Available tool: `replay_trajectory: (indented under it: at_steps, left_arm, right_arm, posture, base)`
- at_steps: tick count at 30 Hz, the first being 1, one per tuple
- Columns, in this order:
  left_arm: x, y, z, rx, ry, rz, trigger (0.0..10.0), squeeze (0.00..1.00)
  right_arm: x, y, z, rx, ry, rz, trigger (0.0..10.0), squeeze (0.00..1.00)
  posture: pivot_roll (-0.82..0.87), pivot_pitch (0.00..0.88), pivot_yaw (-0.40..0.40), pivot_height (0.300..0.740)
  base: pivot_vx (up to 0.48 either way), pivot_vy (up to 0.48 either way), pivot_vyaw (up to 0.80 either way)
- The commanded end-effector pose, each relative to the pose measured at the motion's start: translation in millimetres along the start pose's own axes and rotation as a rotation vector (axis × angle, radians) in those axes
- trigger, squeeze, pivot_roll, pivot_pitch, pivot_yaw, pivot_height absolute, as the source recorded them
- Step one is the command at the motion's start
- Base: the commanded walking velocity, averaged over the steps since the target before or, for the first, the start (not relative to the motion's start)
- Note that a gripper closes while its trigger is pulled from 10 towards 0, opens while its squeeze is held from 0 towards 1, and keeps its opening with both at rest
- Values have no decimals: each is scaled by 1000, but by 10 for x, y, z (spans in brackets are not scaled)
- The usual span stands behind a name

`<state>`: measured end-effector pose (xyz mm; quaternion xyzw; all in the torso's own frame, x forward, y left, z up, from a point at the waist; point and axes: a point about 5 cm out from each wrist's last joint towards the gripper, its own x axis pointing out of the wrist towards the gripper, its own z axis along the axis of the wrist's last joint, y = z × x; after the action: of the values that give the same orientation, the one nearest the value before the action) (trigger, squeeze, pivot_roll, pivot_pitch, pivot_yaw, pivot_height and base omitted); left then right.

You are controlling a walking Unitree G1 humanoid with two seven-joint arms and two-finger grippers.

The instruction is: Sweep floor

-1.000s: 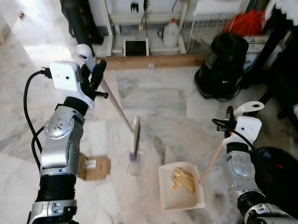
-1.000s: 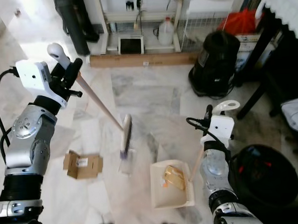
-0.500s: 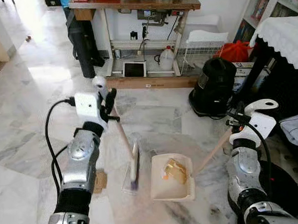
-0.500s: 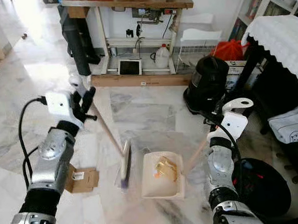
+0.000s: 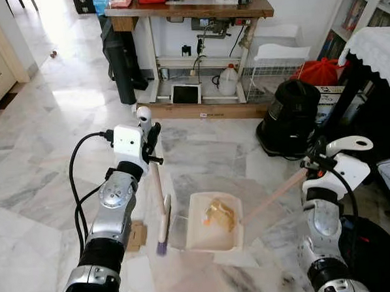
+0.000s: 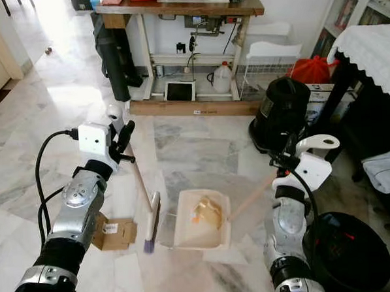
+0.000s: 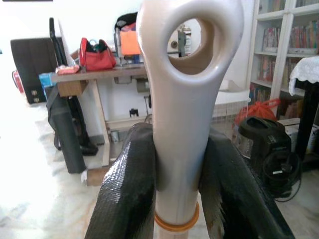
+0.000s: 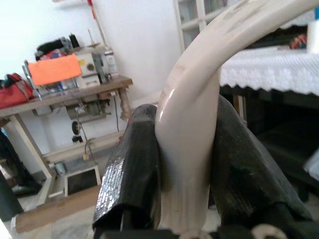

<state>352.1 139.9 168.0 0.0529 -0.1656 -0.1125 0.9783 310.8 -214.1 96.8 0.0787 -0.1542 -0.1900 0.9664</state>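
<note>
Centre frame, the left gripper [image 7: 182,199] pinches the broom [image 5: 161,216] beside the dustpan [image 5: 209,224]; the right gripper [image 8: 187,174] clamps its handle. Cardboard [image 6: 114,233] lies lower left, black bin [image 6: 348,252] lower right; wrist views show fingers [image 7: 127,194] pressed on handles

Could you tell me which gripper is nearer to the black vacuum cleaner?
Right. The right gripper sits just in front of the black vacuum cleaner; the left gripper is far off to its left.
</note>
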Motion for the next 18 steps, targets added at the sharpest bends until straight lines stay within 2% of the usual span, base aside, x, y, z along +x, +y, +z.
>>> replay_trajectory:
  at_steps: [1,8,13,18]
  left_arm:
    - [65,10,101,19,-53,10,10000,0]
    - [52,71,122,42,-92,41,10000,0]
    - [38,59,122,46,-101,37,10000,0]
    - [46,43,134,35,-112,36,10000,0]
  right_arm:
    - [49,7,102,19,-48,-1,10000,0]
    - [24,54,106,10,-29,23,10000,0]
    - [21,82,104,-3,-21,36,10000,0]
    - [14,93,119,-29,-23,48,10000,0]
  posture:
    - [147,0,-45,740]
    - [161,1,-57,740]
    - [166,0,-59,740]
    - [167,0,-60,740]
  base:
    - [0,0,0]
    - [0,0,0]
    - [0,0,0]
    - [0,0,651]
